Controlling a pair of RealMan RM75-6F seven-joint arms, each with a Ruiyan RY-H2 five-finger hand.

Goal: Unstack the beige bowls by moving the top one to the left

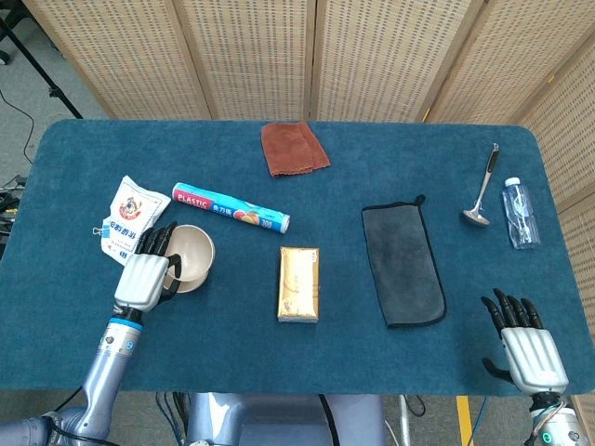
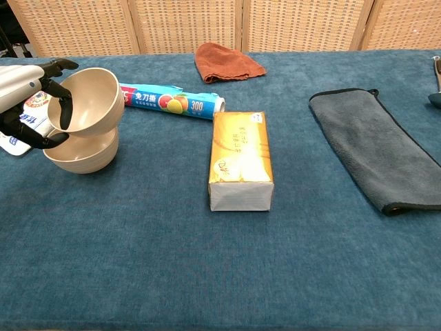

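Observation:
My left hand (image 1: 147, 275) (image 2: 27, 103) grips the rim of the top beige bowl (image 2: 88, 101) (image 1: 191, 255), with a finger inside it. That bowl is lifted and tilted toward the left, clear of the lower beige bowl (image 2: 81, 150), which stands on the blue table directly beneath it. In the head view the lower bowl is mostly hidden under the upper one. My right hand (image 1: 525, 346) hovers open near the table's front right corner, far from both bowls, and holds nothing.
A white snack bag (image 1: 131, 215) lies just left of the bowls and a plastic-wrap roll (image 1: 231, 208) just behind them. A tan tissue box (image 1: 298, 283) sits mid-table, a grey cloth (image 1: 403, 265) to its right, a brown cloth (image 1: 293, 148) at the back, a ladle (image 1: 481, 192) and bottle (image 1: 521, 213) far right.

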